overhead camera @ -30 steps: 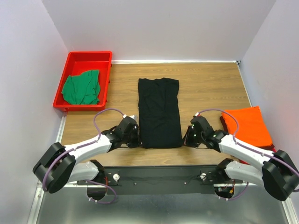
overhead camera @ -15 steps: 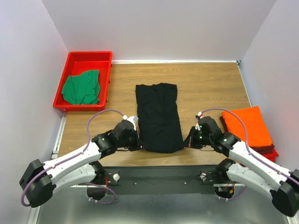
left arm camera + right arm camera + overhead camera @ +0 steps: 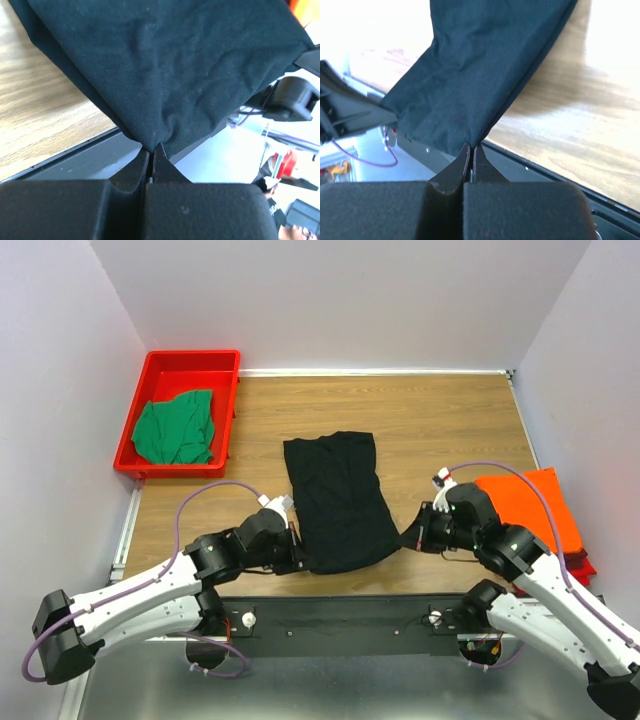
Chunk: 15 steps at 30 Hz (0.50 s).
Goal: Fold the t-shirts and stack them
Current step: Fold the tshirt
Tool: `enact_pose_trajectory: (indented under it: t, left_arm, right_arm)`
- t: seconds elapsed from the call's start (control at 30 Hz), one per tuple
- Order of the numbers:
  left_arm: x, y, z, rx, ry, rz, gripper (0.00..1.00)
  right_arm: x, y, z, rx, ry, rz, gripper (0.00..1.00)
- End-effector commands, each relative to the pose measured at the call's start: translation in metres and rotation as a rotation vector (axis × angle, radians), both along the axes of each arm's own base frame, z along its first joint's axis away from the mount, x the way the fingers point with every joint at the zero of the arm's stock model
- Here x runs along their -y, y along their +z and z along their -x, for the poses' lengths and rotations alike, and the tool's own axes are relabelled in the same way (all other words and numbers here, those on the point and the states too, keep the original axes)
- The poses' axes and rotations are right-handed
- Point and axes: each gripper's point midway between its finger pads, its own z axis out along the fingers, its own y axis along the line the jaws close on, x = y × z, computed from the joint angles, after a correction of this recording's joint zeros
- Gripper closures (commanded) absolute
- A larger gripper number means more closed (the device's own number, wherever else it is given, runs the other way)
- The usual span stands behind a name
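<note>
- the black shirt lies folded into a long strip in the middle of the wooden table, its far end flat on the wood and its near end raised and pulled a little askew.
- the left gripper has its fingers pressed together on the near left corner of the black shirt, and the cloth bunches to a point where it is pinched.
- the right gripper is clamped the same way on the near right corner of the black shirt, with the cloth drawn taut up to the pinch.
- between those two corners the near edge of the black shirt hangs clear of the wood, throwing a shadow under it.
- the green shirt sits crumpled in the red tray, well off to the left of the black shirt and level with its far end.
- the orange shirt lies folded well to the right of the black shirt, partly hidden behind the right arm.
</note>
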Motion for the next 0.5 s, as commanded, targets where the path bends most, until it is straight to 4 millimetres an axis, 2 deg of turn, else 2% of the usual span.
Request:
enact_pose_trajectory:
  t: [0.0,0.07,0.27,0.33,0.47]
  left_arm:
    - [-0.001,0.034,-0.024,0.102,0.084,0.008,1.0]
    - [-0.001,0.044,-0.033,0.136,0.089,0.011,1.0]
    - [-0.001,0.051,-0.06,0.213,0.065,-0.01,1.0]
    - [-0.007,0.049,-0.075,0.22,0.088,-0.033,1.0]
    - [-0.014,0.064,-0.101,0.286,0.116,-0.046,1.0]
  right_arm:
    - [0.005,0.024,-0.026,0.072,-0.076,0.061,0.99]
    - [0.004,0.028,-0.035,0.074,-0.102,0.076,1.0]
    - [-0.003,0.03,-0.06,0.058,-0.156,0.124,1.0]
    - [-0.002,0.034,-0.07,0.084,-0.183,0.137,0.99]
    - [-0.006,0.038,-0.092,0.119,-0.218,0.169,1.0]
